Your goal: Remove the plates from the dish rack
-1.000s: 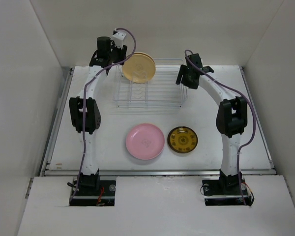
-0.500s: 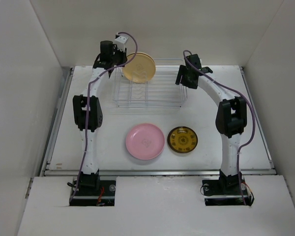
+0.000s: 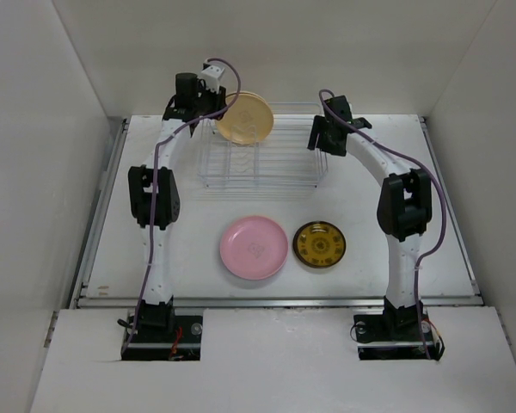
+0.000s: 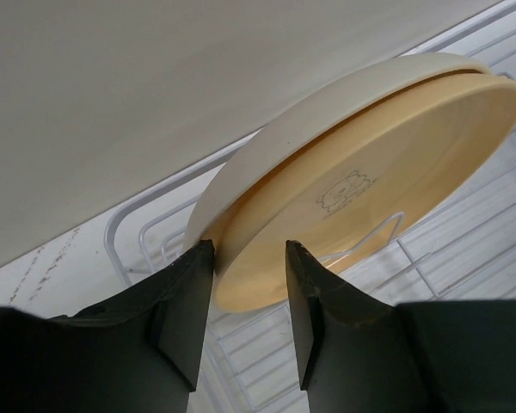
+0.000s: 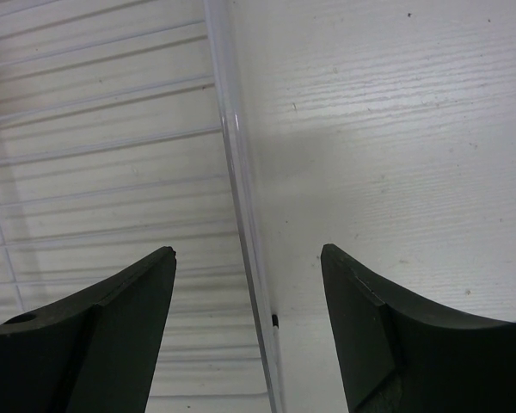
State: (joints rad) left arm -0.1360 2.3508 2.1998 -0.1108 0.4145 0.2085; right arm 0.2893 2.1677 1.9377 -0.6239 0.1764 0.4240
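a white table stands inside plain white walls.

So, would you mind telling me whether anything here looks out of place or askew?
Only slightly: in the rack, the cream plate leans tight against the yellow plate, both tilted, right in front of the left gripper. Nothing looks spilled or broken.

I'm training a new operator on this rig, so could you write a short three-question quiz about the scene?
1. True or false: the pink plate lies flat on the table, outside the dish rack.
2. How many plates stand in the dish rack? A one, B two, C four.
3. Which gripper straddles the yellow plate's rim?
Key: 1 true; 2 B, the yellow plate and the cream plate behind it; 3 the left gripper.
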